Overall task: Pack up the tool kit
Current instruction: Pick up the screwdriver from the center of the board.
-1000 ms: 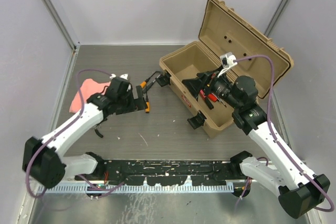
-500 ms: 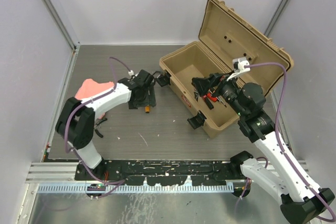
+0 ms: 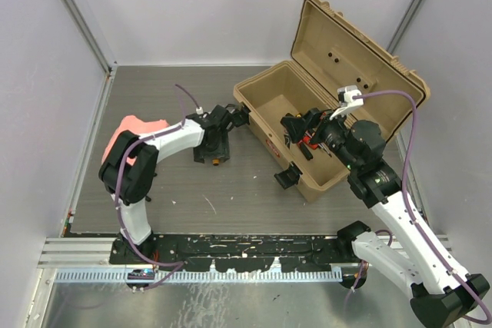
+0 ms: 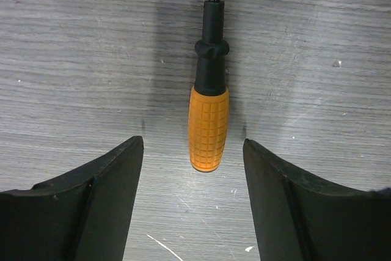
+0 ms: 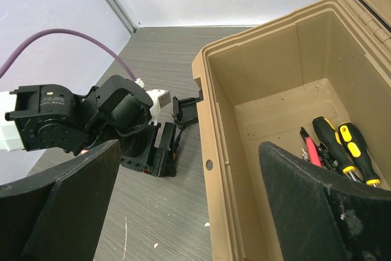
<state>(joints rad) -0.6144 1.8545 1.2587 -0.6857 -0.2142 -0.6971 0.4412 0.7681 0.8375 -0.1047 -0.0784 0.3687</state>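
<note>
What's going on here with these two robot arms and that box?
Two robot arms are packing an open tan case. The left gripper hangs over an orange-handled screwdriver lying on the table, jaws open on either side, not touching it. The right gripper hovers open at the case, which holds a few tools.

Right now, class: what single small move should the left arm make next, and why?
Probably close the left fingers on the orange-handled screwdriver. Its handle end lies on the table between them, with a gap on each side, so it is not yet gripped, and the tan case stands open to receive it.
</note>
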